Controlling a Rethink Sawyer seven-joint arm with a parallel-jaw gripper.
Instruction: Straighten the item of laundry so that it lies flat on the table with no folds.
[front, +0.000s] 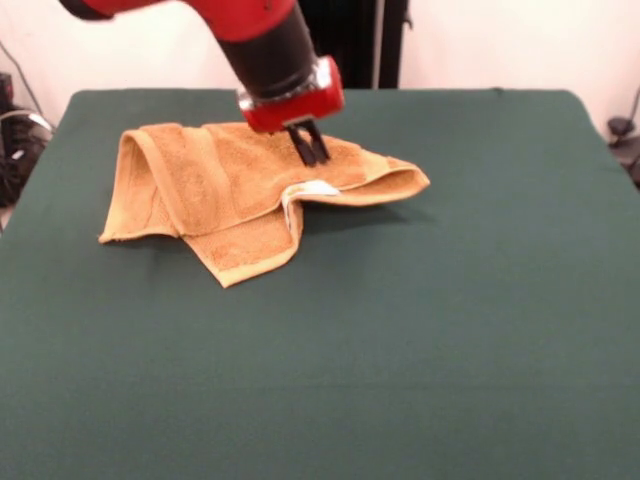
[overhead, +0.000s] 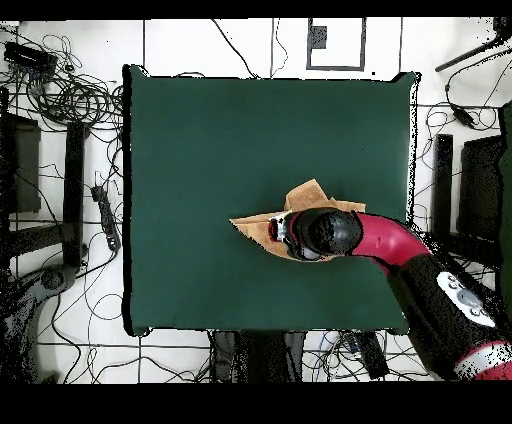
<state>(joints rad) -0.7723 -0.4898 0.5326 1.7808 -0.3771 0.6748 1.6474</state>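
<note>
Claw (front: 310, 150) nearly closed, tips above crumpled towel (front: 220, 200); wide bare table (front: 450, 350) all around.

White wall (front: 500, 40), cables (overhead: 70, 95) strewn over pale floor (overhead: 60, 330)

Towel (front: 240, 195) on table (front: 450, 330), in far half, left of centre in front view. Towel folded over itself: one flap on left side, pointed corner toward near edge, another corner stretching right. Tag (front: 312, 189) at fold edge near towel's middle. Pincer (front: 309, 146) above towel's far right part, tips down over cloth. In overhead view arm covers most of towel (overhead: 262, 228); towel corners stick out left and toward far side.
</note>
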